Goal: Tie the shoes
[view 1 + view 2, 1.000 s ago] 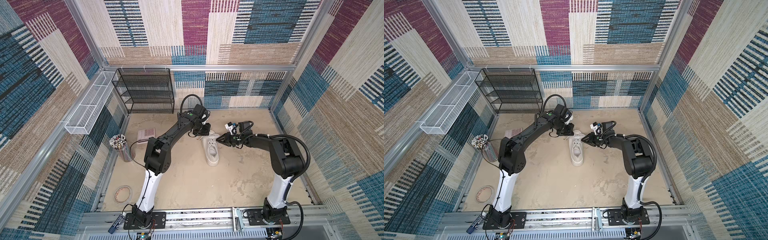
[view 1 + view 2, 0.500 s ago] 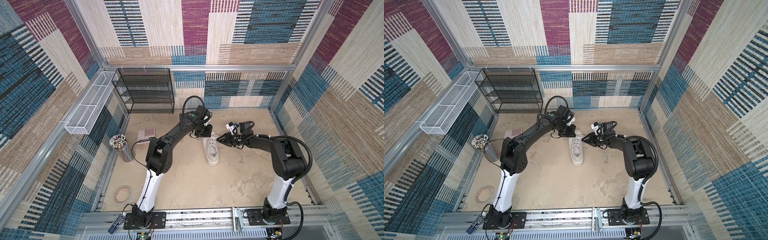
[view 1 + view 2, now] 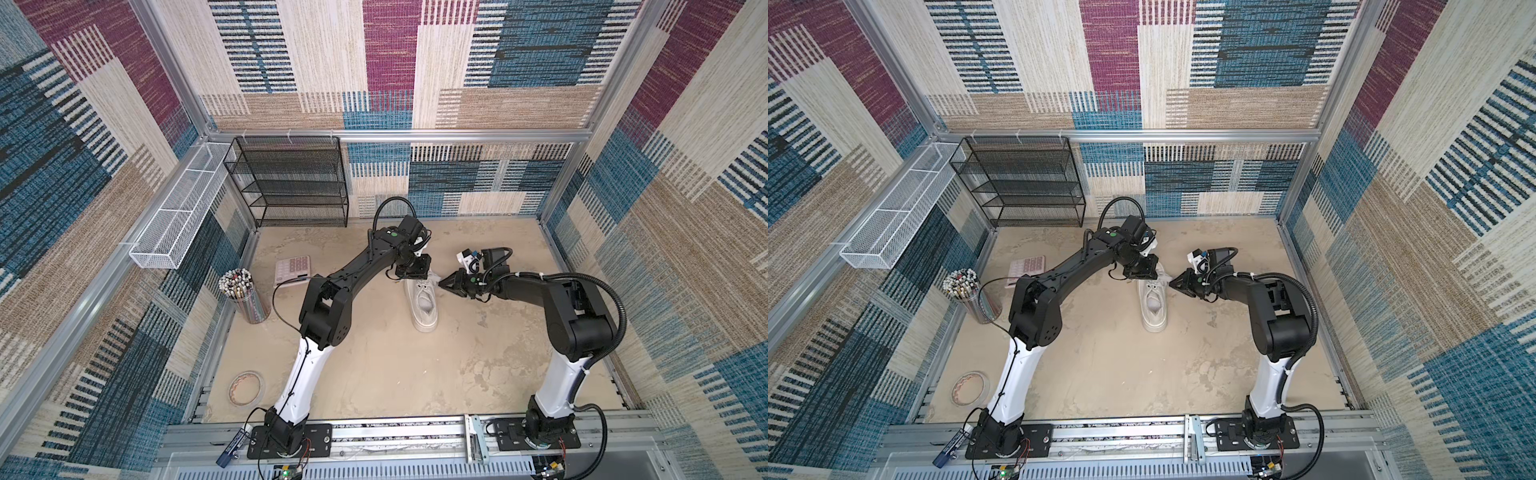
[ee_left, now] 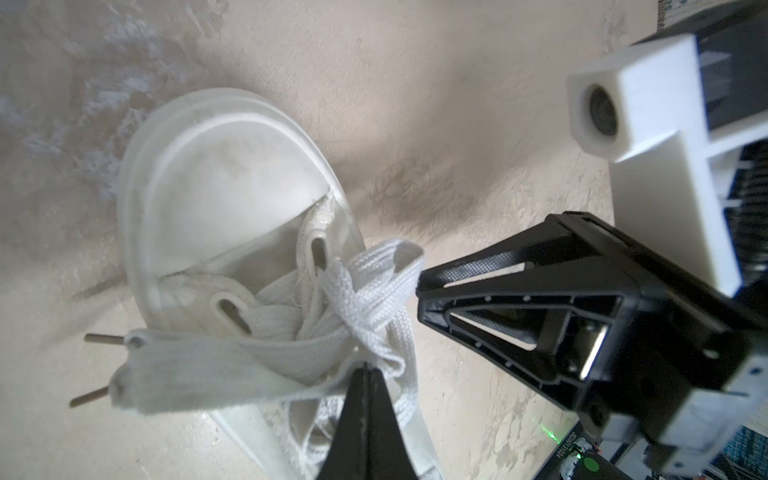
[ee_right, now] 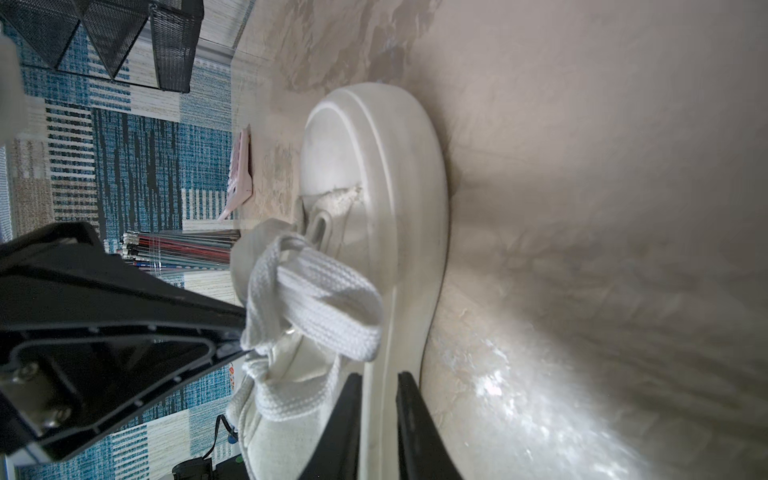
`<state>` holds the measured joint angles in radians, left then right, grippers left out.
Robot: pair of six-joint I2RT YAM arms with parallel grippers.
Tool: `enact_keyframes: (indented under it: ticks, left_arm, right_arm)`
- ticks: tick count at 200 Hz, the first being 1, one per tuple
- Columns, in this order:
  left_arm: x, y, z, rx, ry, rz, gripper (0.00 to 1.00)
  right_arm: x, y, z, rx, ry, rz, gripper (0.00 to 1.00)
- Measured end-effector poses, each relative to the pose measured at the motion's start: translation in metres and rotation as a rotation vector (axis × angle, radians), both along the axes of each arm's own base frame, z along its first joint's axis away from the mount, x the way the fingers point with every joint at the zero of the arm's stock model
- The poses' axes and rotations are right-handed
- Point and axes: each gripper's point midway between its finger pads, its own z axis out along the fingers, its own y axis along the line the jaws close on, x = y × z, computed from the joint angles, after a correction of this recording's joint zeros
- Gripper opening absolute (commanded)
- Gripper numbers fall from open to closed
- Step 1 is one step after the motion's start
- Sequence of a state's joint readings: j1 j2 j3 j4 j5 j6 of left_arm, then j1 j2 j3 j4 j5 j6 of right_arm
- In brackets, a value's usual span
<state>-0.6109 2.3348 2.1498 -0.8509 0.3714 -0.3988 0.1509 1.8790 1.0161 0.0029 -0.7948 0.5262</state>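
A white sneaker [image 3: 424, 305] [image 3: 1154, 309] lies mid-floor, its toe cap [image 4: 232, 166] pointing to the back wall. My left gripper [image 4: 365, 368] [image 3: 417, 277] hangs over the laced part, shut on a strand of the flat white laces [image 4: 365, 299] where they cross. Two lace ends [image 4: 124, 374] with brown tips trail off to one side. My right gripper [image 5: 379, 378] [image 3: 441, 285] sits low beside the shoe's right flank with a narrow gap between its fingers. Only the sole's rim [image 5: 399, 257] shows through that gap. A lace loop [image 5: 332, 316] lies just beyond the tips, not between them.
A black mesh rack [image 3: 291, 183] stands against the back wall and a white wire basket [image 3: 178, 216] hangs on the left wall. A pink calculator [image 3: 293, 269], a cup of pencils [image 3: 245, 295] and a tape roll [image 3: 246, 387] sit on the left of the floor.
The left wrist has shifted slightly toward the shoe. The right arm stays almost in place beside the shoe, and the shoe has not moved.
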Motion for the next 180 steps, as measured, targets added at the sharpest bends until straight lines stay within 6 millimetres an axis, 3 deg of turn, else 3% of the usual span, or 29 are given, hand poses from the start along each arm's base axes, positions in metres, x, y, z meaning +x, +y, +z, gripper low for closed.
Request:
enact_keyframes:
  ticks: [57,139,180]
  left_arm:
    - [0.0,0.004,-0.005,0.024,0.002,0.008,0.0]
    - [0.003,0.006,-0.007,0.033,0.006,0.015,0.0]
    - [0.004,0.007,-0.006,0.031,0.003,0.017,0.0]
  right_arm:
    - [-0.005,0.006,-0.011,0.038,0.04,0.029,0.12]
    - [-0.004,0.02,0.007,0.126,-0.001,0.083,0.11]
    - [0.0,0.017,0.015,0.125,-0.018,0.064,0.14]
